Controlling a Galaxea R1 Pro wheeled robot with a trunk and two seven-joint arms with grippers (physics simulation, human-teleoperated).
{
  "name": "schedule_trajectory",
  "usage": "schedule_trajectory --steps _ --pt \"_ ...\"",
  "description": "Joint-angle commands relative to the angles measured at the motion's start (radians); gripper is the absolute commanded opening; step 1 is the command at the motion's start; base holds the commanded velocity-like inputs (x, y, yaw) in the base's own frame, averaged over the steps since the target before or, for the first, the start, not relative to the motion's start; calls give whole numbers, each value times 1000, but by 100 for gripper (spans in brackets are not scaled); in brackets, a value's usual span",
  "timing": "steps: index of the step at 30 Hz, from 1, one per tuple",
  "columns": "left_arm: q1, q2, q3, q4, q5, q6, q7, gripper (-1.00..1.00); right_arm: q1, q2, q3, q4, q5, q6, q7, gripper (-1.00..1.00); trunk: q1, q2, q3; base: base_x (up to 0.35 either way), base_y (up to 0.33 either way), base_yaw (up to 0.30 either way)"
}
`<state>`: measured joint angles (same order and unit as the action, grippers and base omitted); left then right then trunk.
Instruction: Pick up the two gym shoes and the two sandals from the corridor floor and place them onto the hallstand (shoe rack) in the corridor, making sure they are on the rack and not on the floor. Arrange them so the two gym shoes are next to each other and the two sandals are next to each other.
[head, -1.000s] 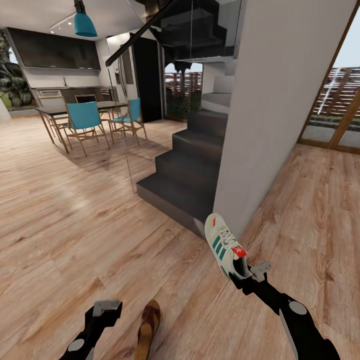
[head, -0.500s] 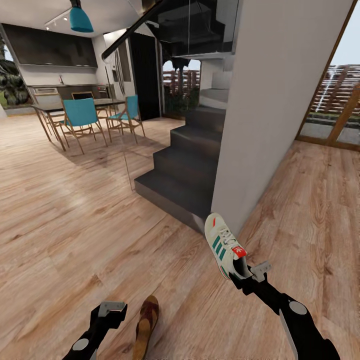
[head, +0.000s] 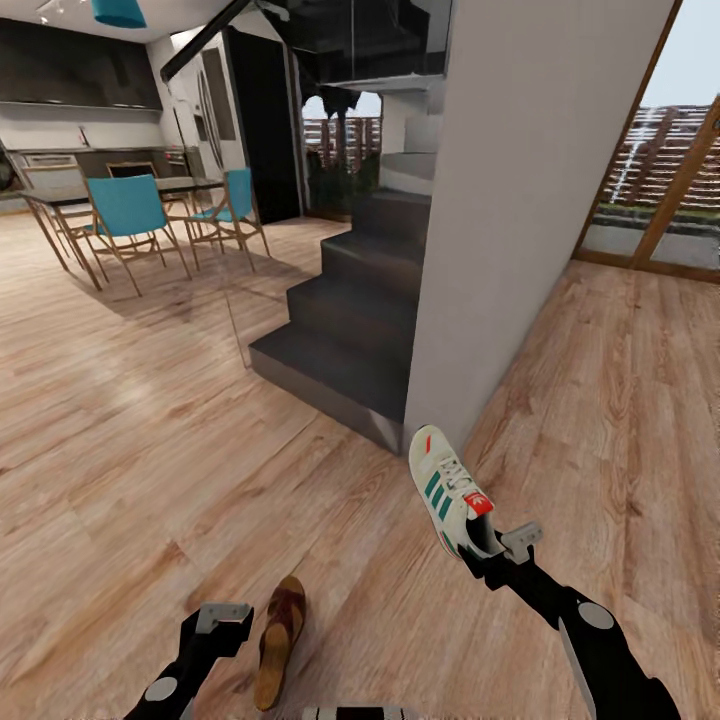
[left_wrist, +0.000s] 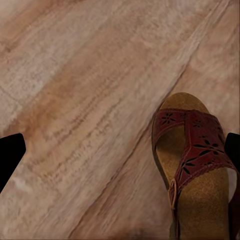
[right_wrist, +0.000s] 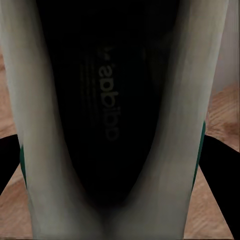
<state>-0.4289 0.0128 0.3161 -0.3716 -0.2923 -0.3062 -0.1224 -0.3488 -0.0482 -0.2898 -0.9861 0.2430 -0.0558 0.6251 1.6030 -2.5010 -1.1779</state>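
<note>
Sandal (head: 279, 640) lies on the wood floor (head: 120, 450), just beside the left hand (head: 222, 615), its long side running forward. That hand is apart and empty. The right hand (head: 497, 548) is clamped on a gym shoe (head: 449, 492), held up off the floor.

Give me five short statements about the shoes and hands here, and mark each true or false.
1. The right hand holds a sneaker. True.
2. The sneaker lies flat on the floor. False: it is lifted, gripped at its heel end, toe pointing away from the robot.
3. A sandal lies on the floor beside the left hand. True.
4. The left hand grips the sandal. False: its fingers are apart and the sandal lies beside it, untouched.
5. The sneaker's stripes are blue. False: they are green, with a red tongue patch.
</note>
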Motion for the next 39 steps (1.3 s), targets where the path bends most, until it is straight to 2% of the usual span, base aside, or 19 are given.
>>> schedule_trajectory --steps 1,13,17,19,24,39 --pt "-1 -1 8 0 -7 -4 -7 100 -1 1 -3 -1 8 -6 5 -100 0 -1 -6 0 0 -128" --pt "-1 -1 11 0 -8 -4 -7 100 -1 1 -3 -1 7 -6 5 -100 6 -3 -67 0 0 -180" --pt "-1 -1 11 0 -8 -5 -7 100 -1 1 -3 -2 8 -6 5 -100 7 -4 -84 0 0 -273" --pt "-1 -1 11 0 -8 -6 -7 100 -1 1 -3 -4 7 -6 5 -100 7 -4 -84 0 0 -139" --pt "-1 -1 11 0 -6 -8 -6 100 -1 1 -3 -5 7 -6 5 -100 7 -4 -84 0 0 -52" --pt "-1 6 18 0 -1 -10 -6 100 -1 1 -3 -6 7 -4 4 -100 14 -8 -158 0 0 -4"
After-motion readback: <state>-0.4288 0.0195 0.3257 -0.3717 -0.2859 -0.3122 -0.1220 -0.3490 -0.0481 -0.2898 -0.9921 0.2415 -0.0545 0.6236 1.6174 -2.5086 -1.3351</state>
